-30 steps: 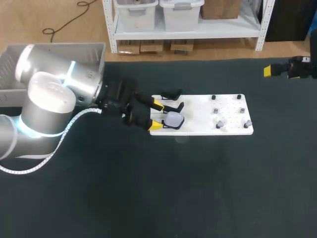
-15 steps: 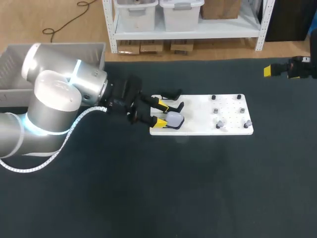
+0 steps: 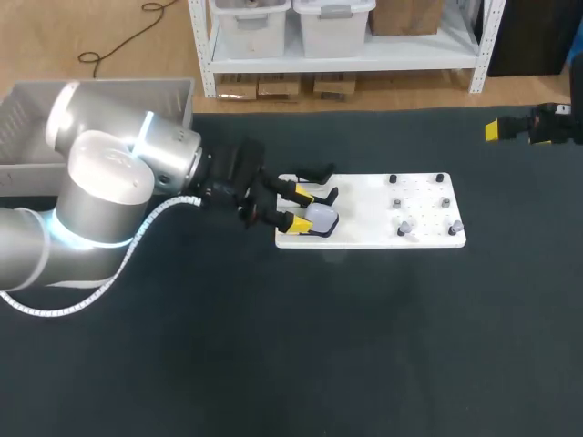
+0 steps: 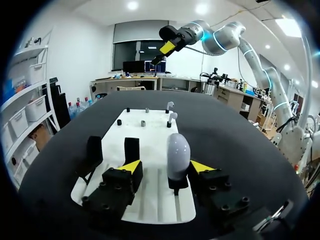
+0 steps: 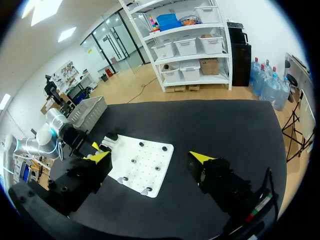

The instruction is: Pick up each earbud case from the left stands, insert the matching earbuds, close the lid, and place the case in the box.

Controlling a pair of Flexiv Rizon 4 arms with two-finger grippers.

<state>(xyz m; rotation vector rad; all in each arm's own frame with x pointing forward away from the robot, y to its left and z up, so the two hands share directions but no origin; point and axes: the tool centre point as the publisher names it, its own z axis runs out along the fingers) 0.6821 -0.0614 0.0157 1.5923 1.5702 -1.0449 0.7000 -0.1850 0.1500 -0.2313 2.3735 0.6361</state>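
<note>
A white earbud case (image 3: 320, 218) stands upright on a black stand at the near left corner of the white board (image 3: 373, 232). My left gripper (image 3: 298, 208) is around it. In the left wrist view the case (image 4: 178, 153) sits between the yellow fingertips, close against one; a gap shows to the other (image 4: 131, 166), so the left gripper (image 4: 166, 166) is open. Two empty black stands (image 4: 131, 149) lie beside it. Small earbuds (image 4: 170, 106) sit on pegs at the board's far end. My right gripper (image 3: 494, 130) hangs open, far off at the back right.
A grey bin (image 3: 137, 89) stands at the back left, partly behind my left arm. Pegs and earbuds (image 3: 404, 228) dot the right half of the board. In the right wrist view the right gripper (image 5: 152, 157) is high above the board (image 5: 145, 165), nothing between its fingers.
My left gripper's fingers have drawn closer together around the white case, and the arm has edged slightly toward the board. The right arm has not moved.
</note>
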